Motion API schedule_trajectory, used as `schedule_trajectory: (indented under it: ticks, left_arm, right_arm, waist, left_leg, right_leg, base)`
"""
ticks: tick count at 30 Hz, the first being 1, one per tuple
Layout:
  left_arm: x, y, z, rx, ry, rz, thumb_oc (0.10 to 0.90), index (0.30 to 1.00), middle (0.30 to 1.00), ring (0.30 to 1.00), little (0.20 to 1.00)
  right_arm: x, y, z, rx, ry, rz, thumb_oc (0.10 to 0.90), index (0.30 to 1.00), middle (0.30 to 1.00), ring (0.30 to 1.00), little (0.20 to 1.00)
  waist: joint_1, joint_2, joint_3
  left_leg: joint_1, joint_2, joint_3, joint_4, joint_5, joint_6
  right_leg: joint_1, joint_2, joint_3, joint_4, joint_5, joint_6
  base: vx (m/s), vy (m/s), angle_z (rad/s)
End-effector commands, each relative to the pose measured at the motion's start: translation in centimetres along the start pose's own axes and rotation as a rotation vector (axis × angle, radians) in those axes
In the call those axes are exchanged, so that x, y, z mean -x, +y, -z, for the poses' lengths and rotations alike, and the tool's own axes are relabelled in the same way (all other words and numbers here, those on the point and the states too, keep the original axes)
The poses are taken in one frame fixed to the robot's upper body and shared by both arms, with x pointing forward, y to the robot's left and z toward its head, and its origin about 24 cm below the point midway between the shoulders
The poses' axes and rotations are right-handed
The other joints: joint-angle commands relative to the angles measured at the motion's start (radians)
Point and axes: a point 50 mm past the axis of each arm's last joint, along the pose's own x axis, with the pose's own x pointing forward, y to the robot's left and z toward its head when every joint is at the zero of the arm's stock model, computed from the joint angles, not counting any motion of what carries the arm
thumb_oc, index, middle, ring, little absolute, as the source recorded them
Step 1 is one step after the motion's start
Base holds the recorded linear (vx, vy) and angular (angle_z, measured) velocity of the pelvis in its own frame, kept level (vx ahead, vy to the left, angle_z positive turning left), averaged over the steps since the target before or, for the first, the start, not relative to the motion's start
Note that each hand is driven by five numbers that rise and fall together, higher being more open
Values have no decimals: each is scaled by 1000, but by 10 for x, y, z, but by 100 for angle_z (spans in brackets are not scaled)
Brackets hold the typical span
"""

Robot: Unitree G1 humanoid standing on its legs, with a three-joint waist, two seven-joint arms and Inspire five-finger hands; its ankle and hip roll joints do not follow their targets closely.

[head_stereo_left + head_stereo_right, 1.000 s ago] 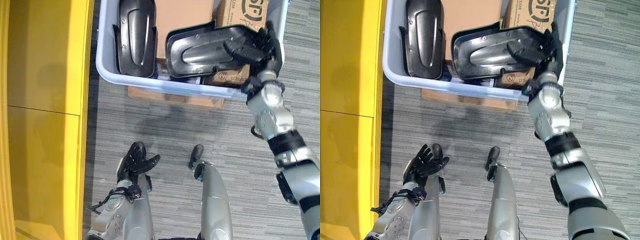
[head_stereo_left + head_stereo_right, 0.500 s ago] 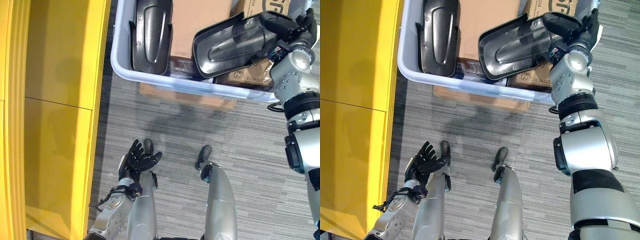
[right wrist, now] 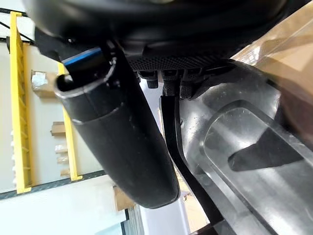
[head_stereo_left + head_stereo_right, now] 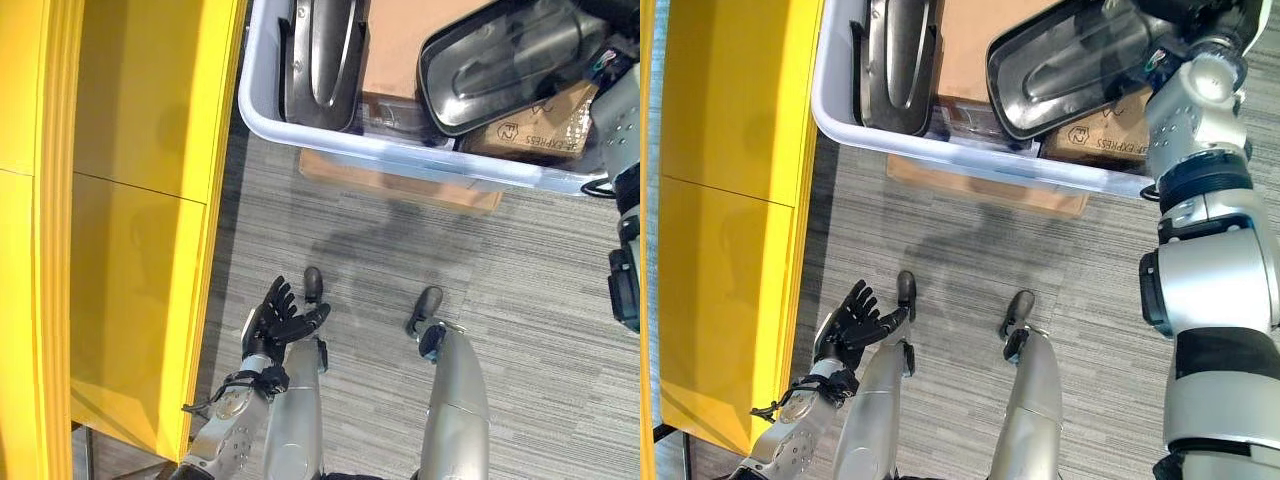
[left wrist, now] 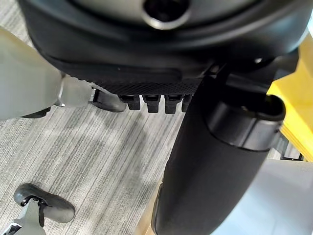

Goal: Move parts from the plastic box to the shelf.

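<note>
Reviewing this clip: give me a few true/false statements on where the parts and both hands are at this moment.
1. The right hand grips a black part over the plastic box. True.
2. The left hand holds a part. False: it is open, down low over the carpet.
3. A second black part lies in the box near the yellow shelf. True.
4. The box contains no cardboard. False: a cardboard box sits under the gripped part.

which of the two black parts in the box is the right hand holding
The hollow-side-up black part at the box's right, tilted over the cardboard boxes. The other part stands untouched by the yellow shelf.
</note>
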Motion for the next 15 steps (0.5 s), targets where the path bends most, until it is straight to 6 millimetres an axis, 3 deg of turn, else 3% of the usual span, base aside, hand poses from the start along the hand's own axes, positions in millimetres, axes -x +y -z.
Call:
schedule_trajectory:
  ticks: [1, 5, 6, 7, 8, 10, 15]
  left_arm:
    - [8, -5, -10, 19, -78, 52, 900, 1000, 1000, 1000, 1000]
    - [7, -3, -11, 25, -83, 41, 900, 1000, 1000, 1000, 1000]
    - [7, -1, -10, 23, -79, 35, 900, 1000, 1000, 1000, 1000]
    - [7, -1, -10, 24, -80, 33, 900, 1000, 1000, 1000, 1000]
    - [7, 0, -9, 24, -75, 26, 900, 1000, 1000, 1000, 1000]
    - [6, 2, -11, 19, -81, 25, 900, 1000, 1000, 1000, 1000]
    - [4, 2, -12, 23, -84, 24, 900, 1000, 1000, 1000, 1000]
  right_arm:
    - [1, 15, -80, -44, -253, -76, 900, 1000, 1000, 1000, 1000]
    - [7, 28, -97, -99, -316, -122, 900, 1000, 1000, 1000, 1000]
    - [8, 31, -100, -102, -327, -131, 900, 1000, 1000, 1000, 1000]
    - [11, 35, -106, -117, -347, -144, 900, 1000, 1000, 1000, 1000]
    - [12, 38, -109, -125, -355, -153, 900, 1000, 1000, 1000, 1000]
    - [19, 51, -120, -122, -399, -200, 900, 1000, 1000, 1000, 1000]
    - [26, 62, -126, -139, -427, -243, 900, 1000, 1000, 1000, 1000]
  waist:
    - [24, 29, -5]
    - [30, 29, -5]
    - [29, 29, -5]
    - [31, 29, -5]
    - [31, 29, -5]
    - [33, 23, -5]
    - [32, 13, -5]
  left_leg:
    - [108, 19, -57, 63, -192, 2]
    - [91, 20, -60, 53, -163, 4]
    - [112, 19, -64, 50, -184, 1]
    - [93, 19, -63, 47, -161, 3]
    - [113, 17, -68, 44, -181, 0]
    - [115, 16, -73, 40, -178, 0]
    - [122, 16, -80, 40, -176, -1]
  right_leg:
    - [74, 17, 82, -108, -8, 155]
    - [56, 13, 71, -109, 15, 147]
    - [72, 11, 77, -98, -15, 155]
    - [57, 11, 68, -105, 14, 147]
    - [73, 10, 75, -96, -15, 156]
    - [78, 6, 71, -95, -15, 156]
    - [88, 5, 65, -94, -14, 156]
  base:
    - [79, -7, 6]
    - [-12, -5, 6]
    - [3, -3, 3]
    - [85, -5, 5]
    - [1, -5, 6]
    - [41, -9, 6]
    - [-7, -4, 4]
